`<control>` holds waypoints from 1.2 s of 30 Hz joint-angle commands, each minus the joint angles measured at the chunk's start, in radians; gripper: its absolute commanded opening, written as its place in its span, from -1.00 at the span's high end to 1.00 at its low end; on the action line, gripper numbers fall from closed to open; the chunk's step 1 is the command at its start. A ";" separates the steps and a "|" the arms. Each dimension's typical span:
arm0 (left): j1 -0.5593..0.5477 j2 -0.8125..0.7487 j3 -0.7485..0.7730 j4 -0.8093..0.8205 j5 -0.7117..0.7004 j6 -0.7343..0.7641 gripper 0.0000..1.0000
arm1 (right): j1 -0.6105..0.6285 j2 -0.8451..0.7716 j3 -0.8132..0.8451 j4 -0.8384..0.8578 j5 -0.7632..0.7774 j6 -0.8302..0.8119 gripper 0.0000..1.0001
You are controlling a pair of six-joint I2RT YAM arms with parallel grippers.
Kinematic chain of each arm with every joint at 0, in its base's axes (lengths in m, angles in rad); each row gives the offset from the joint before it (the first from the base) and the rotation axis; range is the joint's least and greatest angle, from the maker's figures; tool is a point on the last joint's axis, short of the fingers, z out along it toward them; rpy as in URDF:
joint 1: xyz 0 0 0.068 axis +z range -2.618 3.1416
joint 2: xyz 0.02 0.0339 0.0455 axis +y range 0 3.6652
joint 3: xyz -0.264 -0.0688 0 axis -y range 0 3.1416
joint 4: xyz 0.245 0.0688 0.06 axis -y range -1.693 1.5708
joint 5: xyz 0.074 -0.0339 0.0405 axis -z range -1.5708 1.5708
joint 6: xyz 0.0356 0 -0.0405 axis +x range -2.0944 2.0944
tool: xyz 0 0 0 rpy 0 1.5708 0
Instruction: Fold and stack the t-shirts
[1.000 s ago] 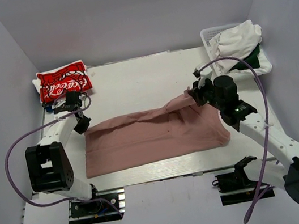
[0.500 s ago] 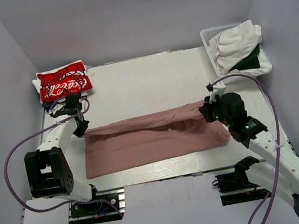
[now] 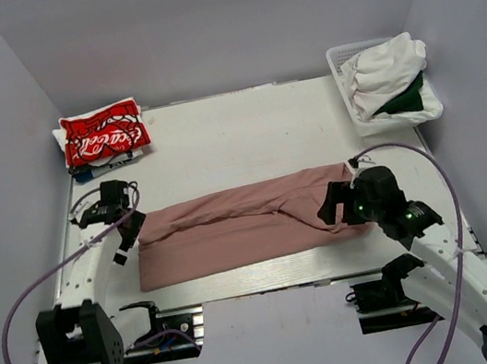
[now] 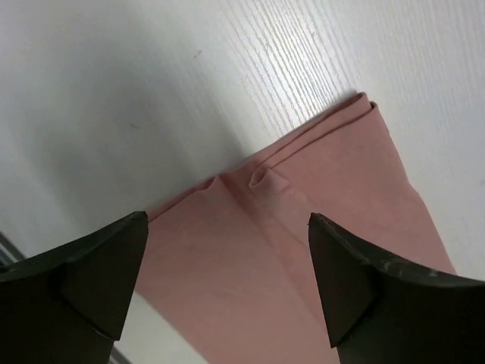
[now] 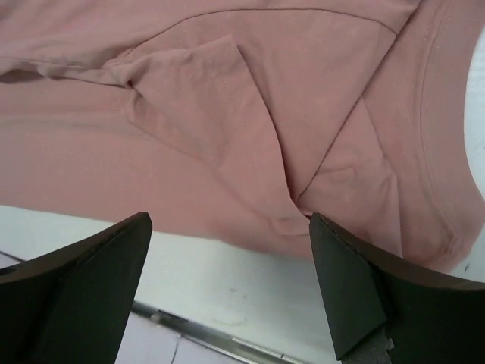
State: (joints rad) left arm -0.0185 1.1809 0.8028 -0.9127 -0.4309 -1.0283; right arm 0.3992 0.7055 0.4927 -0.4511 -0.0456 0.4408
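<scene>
A dusty-pink t-shirt (image 3: 241, 224) lies flat across the middle of the white table, folded lengthwise into a long band. My left gripper (image 3: 128, 237) hovers open over its left end, nothing between the fingers; the left wrist view shows the folded corner (image 4: 333, 174) below the left gripper (image 4: 227, 227). My right gripper (image 3: 330, 208) stands open above the shirt's right end. The right wrist view shows the creased sleeve and collar area (image 5: 227, 114) beneath the right gripper (image 5: 229, 224). A folded red t-shirt with a white script logo (image 3: 104, 133) sits at the back left.
A white lattice basket (image 3: 340, 58) at the back right holds white t-shirts (image 3: 383, 65) and a dark green one (image 3: 407, 98). White cloth (image 3: 59, 136) shows under the red shirt. The table's metal front rail (image 3: 260, 282) runs just below the pink shirt. Grey walls enclose three sides.
Both grippers opened and let go of the pink shirt's far edge after drawing it toward the near side. The fold now lies flat, and both arms have pulled back, the left rising slightly and the right coming down.
</scene>
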 commanded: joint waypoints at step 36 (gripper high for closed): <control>-0.087 0.375 -0.097 0.201 0.271 0.174 -0.99 | -0.034 0.834 0.171 0.178 0.170 0.231 -0.81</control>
State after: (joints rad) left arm -0.1036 1.4891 0.7818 -0.5282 -0.0555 -0.8383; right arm 0.3817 1.3941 0.6590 -0.2203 0.0685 0.6601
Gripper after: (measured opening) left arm 0.994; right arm 0.902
